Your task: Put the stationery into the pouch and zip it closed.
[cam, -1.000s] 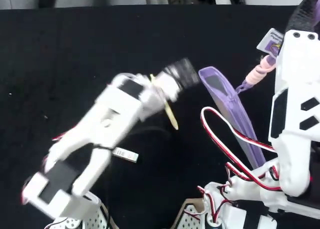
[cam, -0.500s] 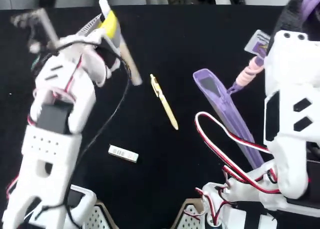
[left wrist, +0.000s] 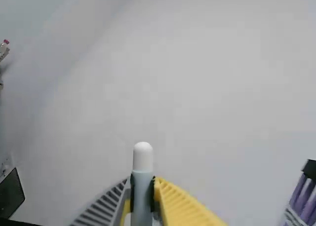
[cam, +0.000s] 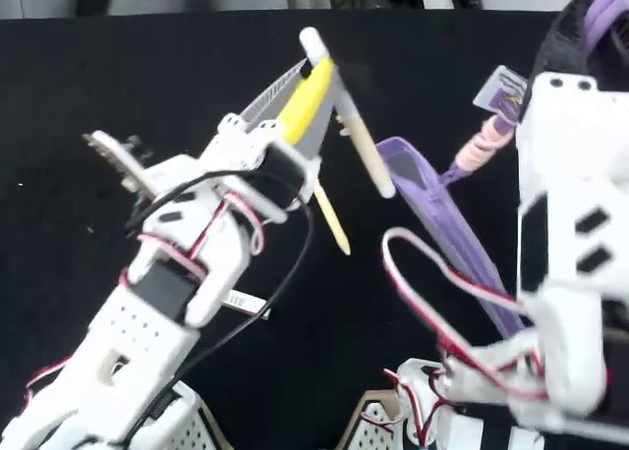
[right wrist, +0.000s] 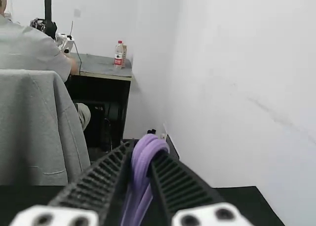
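Pouch (cam: pixel 447 214) strap clamped in right fingers (right wrist: pixel 180 186); left fingers (cam: pixel 307 101) grip white-capped pen (cam: pixel 364 150) aloft; yellow pen (cam: pixel 332 222) on table (cam: pixel 118 77).

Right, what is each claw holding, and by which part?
Left claw: pen, gripped near its white-tipped end. Right claw: the purple pouch, by its looped strap.
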Motion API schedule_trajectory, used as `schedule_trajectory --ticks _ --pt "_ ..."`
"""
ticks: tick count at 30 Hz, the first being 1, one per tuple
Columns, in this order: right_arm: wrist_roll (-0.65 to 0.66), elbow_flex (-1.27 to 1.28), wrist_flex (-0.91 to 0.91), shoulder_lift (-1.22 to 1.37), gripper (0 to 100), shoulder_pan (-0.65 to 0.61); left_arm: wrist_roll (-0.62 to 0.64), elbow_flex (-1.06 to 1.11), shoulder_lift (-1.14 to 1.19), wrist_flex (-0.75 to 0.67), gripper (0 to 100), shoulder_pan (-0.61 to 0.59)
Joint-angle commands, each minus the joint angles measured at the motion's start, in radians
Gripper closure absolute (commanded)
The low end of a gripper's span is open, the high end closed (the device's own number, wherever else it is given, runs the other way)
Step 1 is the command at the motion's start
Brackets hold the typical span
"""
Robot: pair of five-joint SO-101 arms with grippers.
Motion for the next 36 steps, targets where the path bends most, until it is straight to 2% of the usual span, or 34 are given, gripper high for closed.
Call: schedule_trajectory --ticks 1,6,10,17,22,25,27,32,36 --pt "0.018 -0.03 0.011 -0.064 98.6 -0.011 0.014 -0.041 0.164 -0.1 97 0.013" --pt "0.018 -0.028 0.012 -0.085 98.6 -0.011 0.023 -0.09 0.354 -0.11 97 0.018" --pt "0.018 -0.028 0.011 -0.082 98.6 -0.011 0.097 -0.102 0.371 -0.11 97 0.012" --pt "0.018 -0.028 0.011 -0.082 98.6 -0.008 0.101 -0.079 0.118 -0.083 97 -0.084" --pt "0.018 -0.028 0.011 -0.082 98.6 -0.011 0.101 -0.07 -0.123 0.0 97 -0.064" --pt "0.018 -0.028 0.012 -0.082 98.6 -0.012 0.092 -0.07 -0.143 0.002 97 -0.028" --pt "0.018 -0.028 0.014 -0.082 98.6 -0.012 0.049 -0.077 -0.112 -0.02 97 -0.004" --pt "0.018 -0.028 0.014 -0.084 98.6 -0.012 -0.164 -0.079 0.069 -0.169 97 0.105" --pt "0.018 -0.028 0.014 -0.085 98.6 -0.009 -0.169 -0.081 0.198 -0.19 97 0.125"
